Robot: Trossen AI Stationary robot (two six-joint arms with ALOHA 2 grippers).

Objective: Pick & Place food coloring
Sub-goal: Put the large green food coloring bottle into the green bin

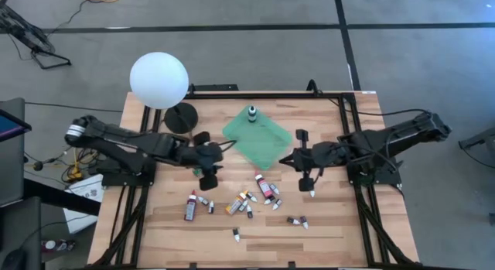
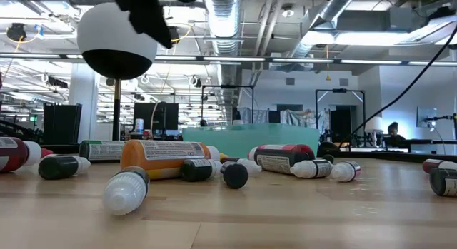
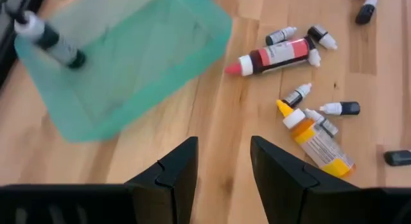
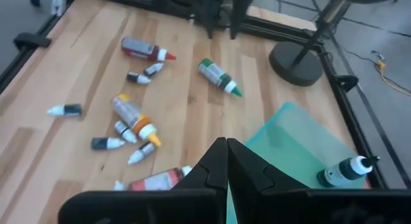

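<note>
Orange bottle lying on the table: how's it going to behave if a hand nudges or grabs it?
The orange bottle lies on its side and looks round, so a sideways nudge would probably roll it into the small bottles touching it. It looks like plastic, likely light and slightly squeezable. Its tapered yellow-orange tip may slip from a pinch; gripping the labelled body seems safer.

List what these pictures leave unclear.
- Labels on the bottles: too small in the high view, blurred in the left wrist view.
- Tray contents: low view, its wall and bottles hide them.
- Lamp: low view, top partly hidden by the left gripper.
</note>
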